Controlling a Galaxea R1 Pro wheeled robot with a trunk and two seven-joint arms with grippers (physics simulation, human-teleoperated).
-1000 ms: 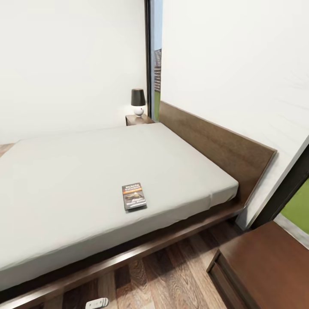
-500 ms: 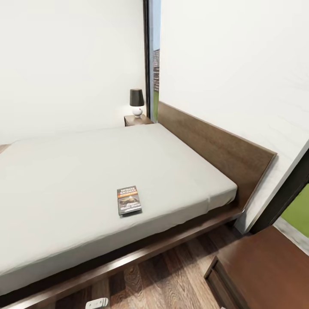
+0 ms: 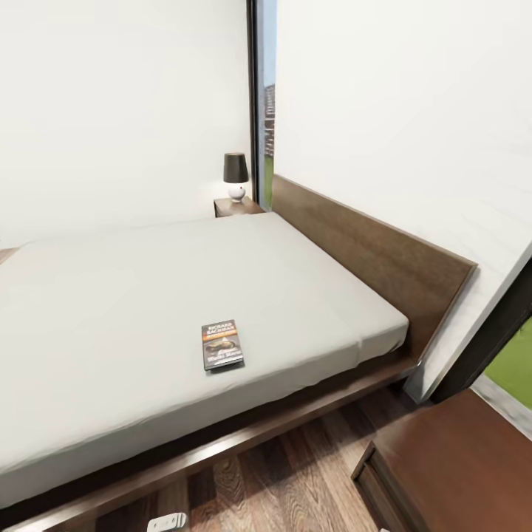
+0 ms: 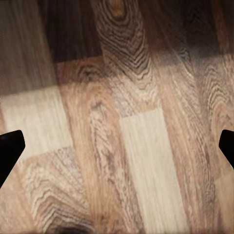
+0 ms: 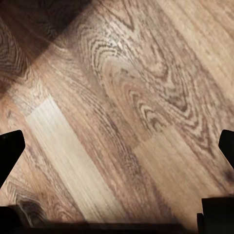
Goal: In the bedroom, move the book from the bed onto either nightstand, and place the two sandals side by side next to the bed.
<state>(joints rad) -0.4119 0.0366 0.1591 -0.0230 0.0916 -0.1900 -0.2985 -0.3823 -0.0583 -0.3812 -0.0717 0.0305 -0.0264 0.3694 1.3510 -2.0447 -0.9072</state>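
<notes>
left pincer (image 4: 117, 151) fingers: two flat black tips (image 4: 9, 148) at opposite edges of the left wrist view, each with a blunt angled point facing inward; matte, no markings visible.
right pincer (image 5: 117, 148) fingers: the same black angled tips (image 5: 9, 148) at opposite edges of the right wrist view.
right wrist hardware: dark blocky parts (image 5: 217, 214) along the near edge of that view, squared corners, detail too dark to tell.
head view body part: small light-grey rounded piece (image 3: 167, 522) at the lower edge, with two darker spots.

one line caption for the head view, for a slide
Book lying flat on the bare bed, a lamp on the far nightstand, a second nightstand close by.
</notes>
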